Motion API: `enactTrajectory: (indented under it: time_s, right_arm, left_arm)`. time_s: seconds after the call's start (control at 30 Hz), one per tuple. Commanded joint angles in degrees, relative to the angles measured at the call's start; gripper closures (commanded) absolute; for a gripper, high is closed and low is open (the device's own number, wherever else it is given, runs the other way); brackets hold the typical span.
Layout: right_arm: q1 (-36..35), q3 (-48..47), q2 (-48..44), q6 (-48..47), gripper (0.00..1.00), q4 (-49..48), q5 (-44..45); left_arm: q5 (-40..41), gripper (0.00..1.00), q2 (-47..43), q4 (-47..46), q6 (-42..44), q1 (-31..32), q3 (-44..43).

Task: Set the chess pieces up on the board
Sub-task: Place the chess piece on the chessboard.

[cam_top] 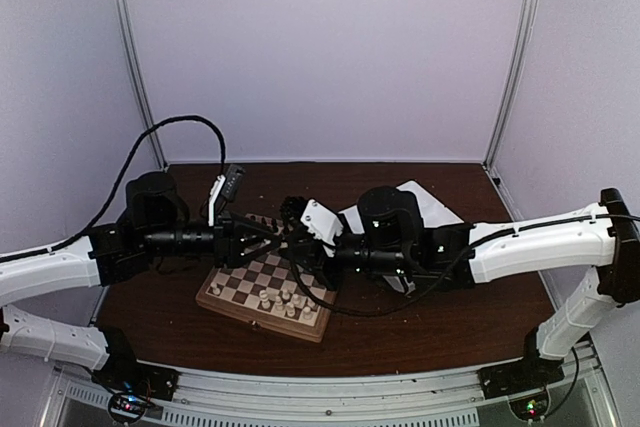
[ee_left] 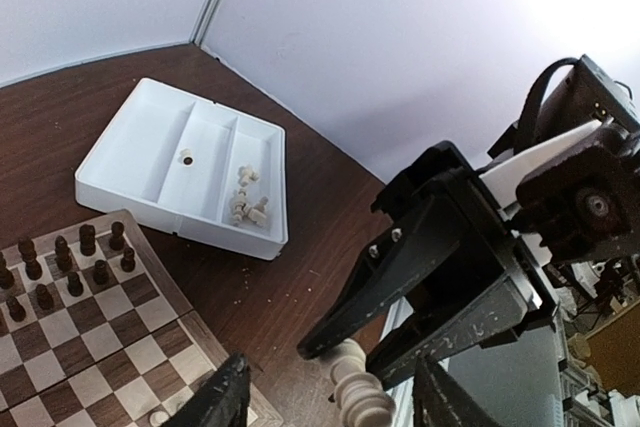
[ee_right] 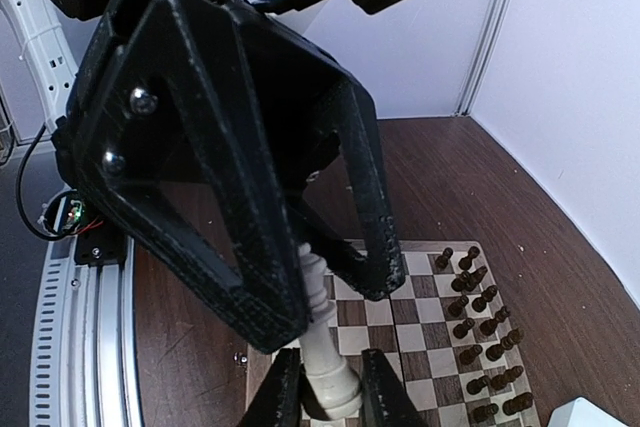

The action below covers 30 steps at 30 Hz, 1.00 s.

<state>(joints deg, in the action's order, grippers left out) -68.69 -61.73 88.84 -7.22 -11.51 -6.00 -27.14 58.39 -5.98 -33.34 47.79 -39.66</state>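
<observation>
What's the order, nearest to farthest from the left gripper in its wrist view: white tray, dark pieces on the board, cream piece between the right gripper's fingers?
1. cream piece, between the fingers of the right gripper.
2. dark pieces, lower left, on the board.
3. white tray, upper left, beyond the board.

White shell segments on left arm (cam_top: 45, 277) and right arm (cam_top: 540, 245), black at joints and motor housings. Black cable (cam_top: 185, 119) looping off the left side. Black open-frame triangular fingers (ee_right: 250, 57), ribbed inside, silver screws (ee_right: 142, 99) near base.
</observation>
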Motion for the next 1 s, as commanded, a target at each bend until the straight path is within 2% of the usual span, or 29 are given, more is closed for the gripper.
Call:
enactTrajectory:
  time_s: [0.0,0.13,0.33,0.4,0.47,0.57,0.63,0.77,0.83,0.97]
  right_arm:
    - [0.37,-1.88,1.14,2.30,0.86,-1.79,2.14]
    - [0.39,-2.48,1.88,2.56,0.86,-1.81,2.11]
    - [0.48,-2.05,2.07,3.61,0.86,-3.11,2.77]
    - [0.45,-2.30,2.32,3.66,0.86,-2.83,2.62]
    - [0.48,-2.42,2.53,3.78,0.86,-2.80,2.57]
    - [0.57,-2.33,2.64,4.12,0.86,-2.98,2.71]
    - [0.57,-2.25,2.62,4.23,0.85,-3.12,2.51]
    - [0.65,-1.71,2.25,4.24,0.73,-3.31,2.40]
    - [0.81,-1.24,1.59,4.13,0.64,-3.18,2.48]
    - [1.31,1.11,-1.98,4.44,0.52,-2.71,2.79]
  left_arm:
    - [0.78,0.54,0.60,-0.53,1.56,0.26,-1.85]
    - [0.82,0.57,1.03,0.10,1.96,0.37,-2.00]
    - [1.66,0.77,1.11,0.79,2.41,0.37,-2.30]
    - [1.63,0.89,1.20,0.95,2.62,0.37,-2.43]
    - [1.97,0.92,1.18,1.05,2.67,0.37,-2.49]
    - [2.30,0.89,0.80,1.06,2.67,0.37,-2.36]
    - [2.79,1.00,0.48,1.41,2.82,0.37,-2.25]
    - [5.04,1.00,-0.39,6.42,4.27,0.37,-3.20]
    - [7.05,1.00,-0.91,12.25,5.87,0.37,-4.64]
    - [14.20,1.00,-2.83,25.83,7.83,0.37,-8.01]
